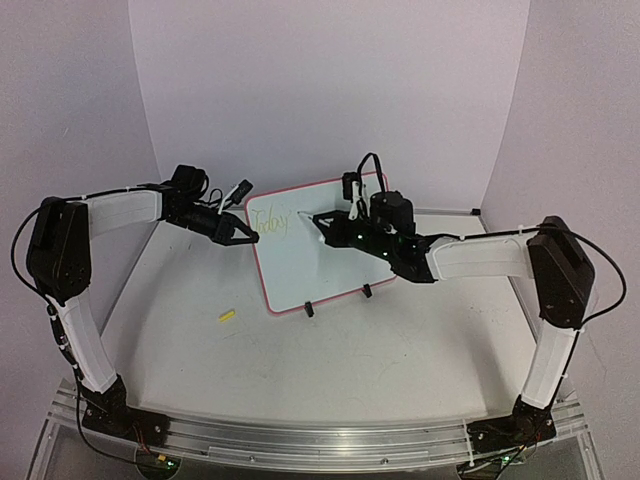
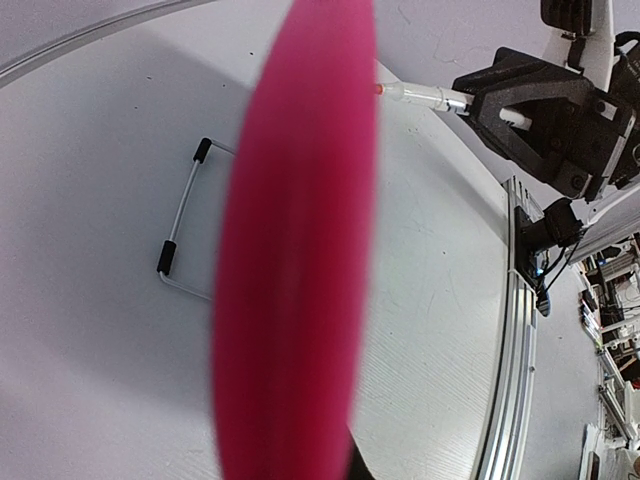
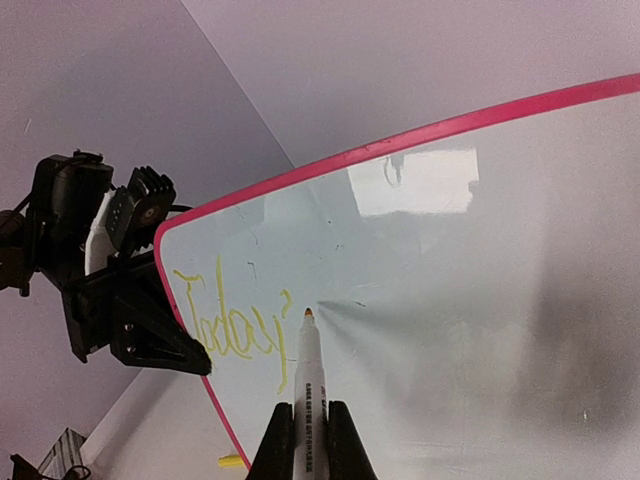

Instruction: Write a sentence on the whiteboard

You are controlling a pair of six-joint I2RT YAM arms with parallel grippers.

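The whiteboard, white with a thin red frame, stands tilted on its black feet at mid table. Yellow writing reading "Today" runs along its upper left. My left gripper is shut on the board's left edge; in the left wrist view the red frame fills the middle as a blur. My right gripper is shut on a white marker, whose orange tip is at the board's surface just right of the word. From the top, the right gripper is in front of the board's upper middle.
A small yellow cap lies on the table left of the board's lower corner, also seen as the cap in the right wrist view. The board's wire stand rests on the table behind it. Purple walls enclose the back and sides.
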